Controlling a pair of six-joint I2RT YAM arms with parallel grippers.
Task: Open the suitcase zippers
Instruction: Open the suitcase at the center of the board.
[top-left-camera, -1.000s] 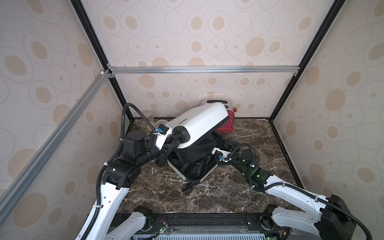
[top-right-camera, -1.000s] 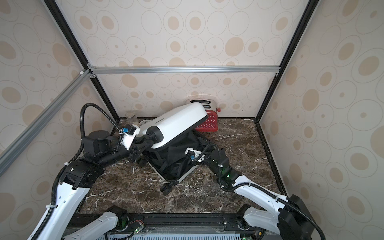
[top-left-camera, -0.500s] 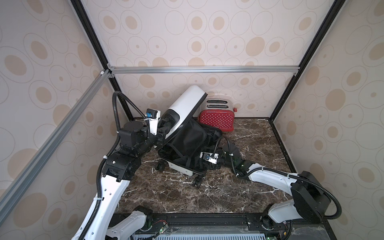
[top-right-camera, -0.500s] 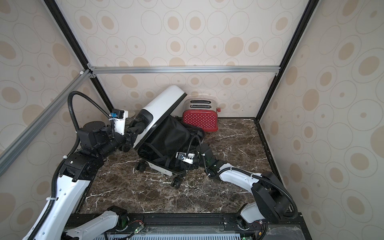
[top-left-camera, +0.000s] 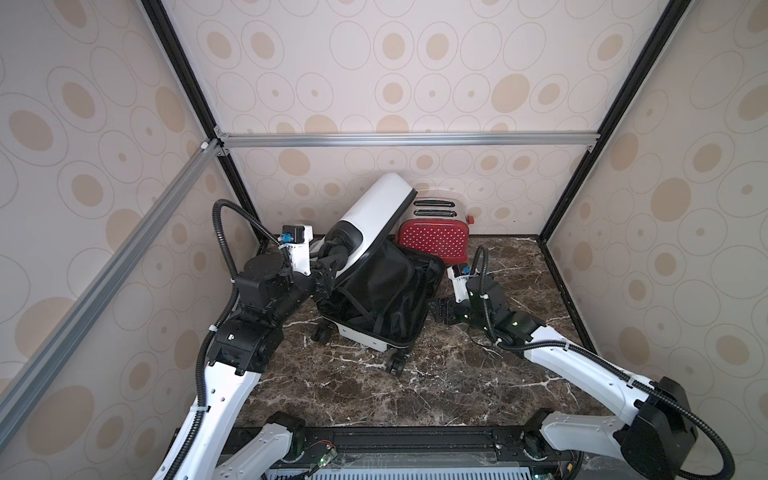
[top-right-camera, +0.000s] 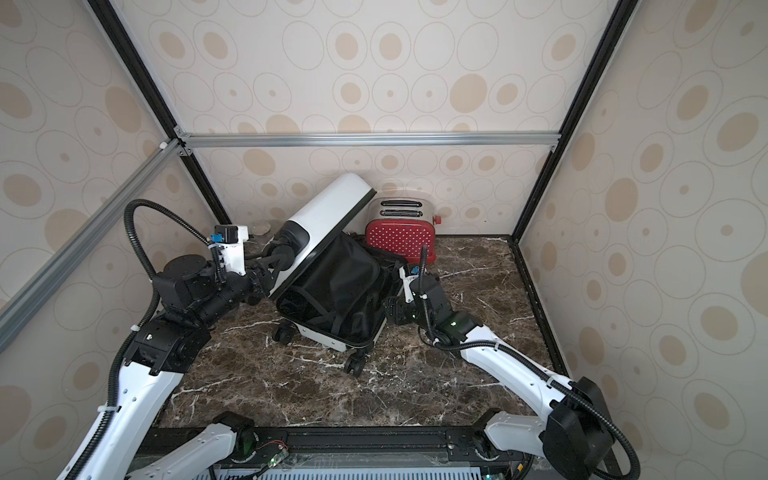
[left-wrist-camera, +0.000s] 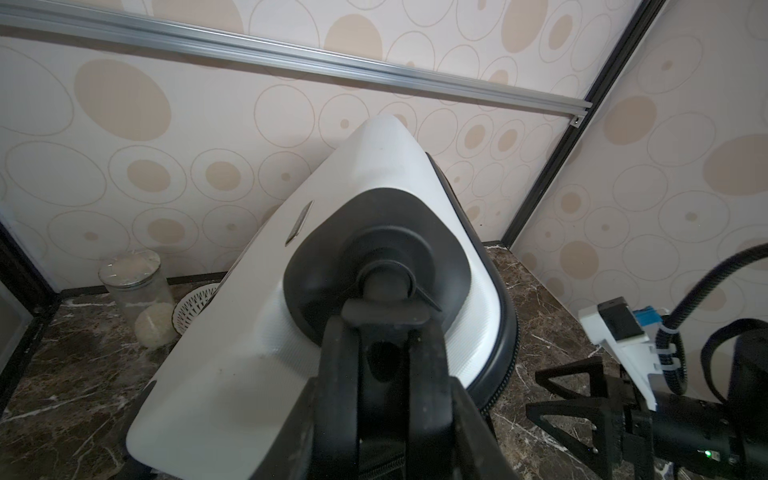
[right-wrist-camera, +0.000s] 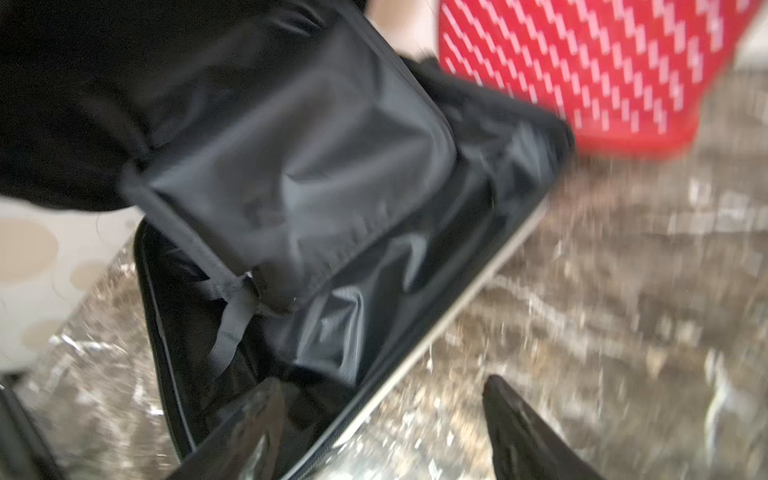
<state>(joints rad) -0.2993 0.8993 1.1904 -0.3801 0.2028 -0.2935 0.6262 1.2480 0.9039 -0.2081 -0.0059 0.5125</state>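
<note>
Left gripper (left-wrist-camera: 384, 332): clamped on one spinner wheel (left-wrist-camera: 386, 286) on the raised half of the suitcase (top-left-camera: 374, 208), 10 o'clock side.
Right gripper (right-wrist-camera: 382, 380): fingers spread, nothing between them, just beside the suitcase at its 3 o'clock.
Suitcase: one, at 12 o'clock on the table (top-left-camera: 332, 395), two halves gaping, zipper band (left-wrist-camera: 505, 332) parted.
Toaster (top-left-camera: 432, 243): one, at its 1 o'clock.

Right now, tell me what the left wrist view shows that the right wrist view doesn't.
Left wrist only: the suitcase's white outer face, a glass jar and a white basket. Right wrist only: the black lining inside and the red toaster. Both: the suitcase, the open right gripper, the marble table and the patterned wall.
</note>
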